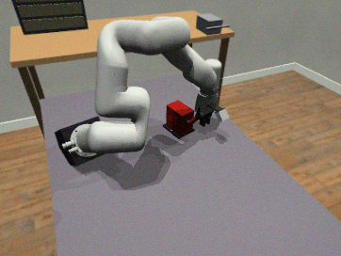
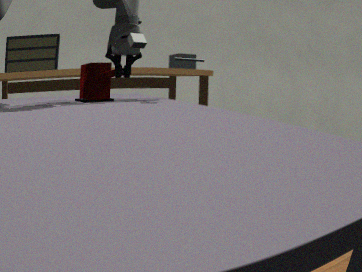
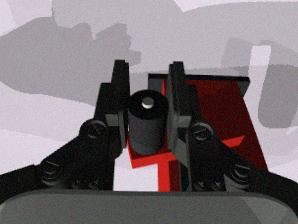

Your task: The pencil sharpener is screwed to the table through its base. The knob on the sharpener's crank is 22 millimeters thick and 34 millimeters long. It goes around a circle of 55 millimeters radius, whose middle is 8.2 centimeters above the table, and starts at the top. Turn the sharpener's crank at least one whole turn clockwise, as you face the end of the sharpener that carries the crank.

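The red pencil sharpener (image 1: 179,117) stands on its dark base on the grey mat; it also shows in the exterior view (image 2: 95,81) and in the wrist view (image 3: 220,112). Its red crank arm (image 3: 156,163) carries a dark cylindrical knob (image 3: 147,123). My gripper (image 3: 148,80) is shut on the knob, one black finger on each side. In the top view my gripper (image 1: 204,120) hangs at the sharpener's right end, with the knob to the side of the sharpener and off the top of its circle. In the exterior view my gripper (image 2: 121,70) is just right of the sharpener.
A wooden table stands behind the mat, with a grey box (image 1: 210,24) at its right end and a dark slatted rack (image 1: 49,15) at its left. My arm's base (image 1: 77,141) sits left of the sharpener.
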Action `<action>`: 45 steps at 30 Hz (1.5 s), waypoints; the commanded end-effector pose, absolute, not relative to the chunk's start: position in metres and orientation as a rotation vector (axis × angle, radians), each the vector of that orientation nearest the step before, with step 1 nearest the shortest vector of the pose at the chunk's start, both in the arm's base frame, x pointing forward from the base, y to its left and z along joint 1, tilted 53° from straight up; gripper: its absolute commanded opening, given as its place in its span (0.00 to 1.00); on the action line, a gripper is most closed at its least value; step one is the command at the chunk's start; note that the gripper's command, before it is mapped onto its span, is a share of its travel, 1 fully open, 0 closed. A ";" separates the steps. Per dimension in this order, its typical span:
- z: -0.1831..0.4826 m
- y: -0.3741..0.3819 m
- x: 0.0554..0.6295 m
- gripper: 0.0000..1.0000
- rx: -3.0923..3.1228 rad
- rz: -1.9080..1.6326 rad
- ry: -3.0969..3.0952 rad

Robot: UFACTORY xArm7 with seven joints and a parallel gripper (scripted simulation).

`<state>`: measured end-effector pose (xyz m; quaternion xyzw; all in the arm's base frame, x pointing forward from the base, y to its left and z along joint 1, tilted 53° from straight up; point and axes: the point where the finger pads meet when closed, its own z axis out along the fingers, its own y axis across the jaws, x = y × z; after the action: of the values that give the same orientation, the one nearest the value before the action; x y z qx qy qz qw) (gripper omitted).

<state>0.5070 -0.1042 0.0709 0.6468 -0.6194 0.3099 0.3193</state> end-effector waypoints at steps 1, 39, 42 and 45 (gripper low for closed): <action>0.069 -0.105 0.509 0.00 1.704 0.818 -1.628; 0.061 -0.117 0.510 0.00 1.704 0.818 -1.628; 0.057 -0.121 0.509 0.00 1.704 0.818 -1.628; 0.054 -0.126 0.508 0.00 1.704 0.818 -1.628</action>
<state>0.5077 -0.1237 0.0561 0.6468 -0.6194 0.3100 0.3193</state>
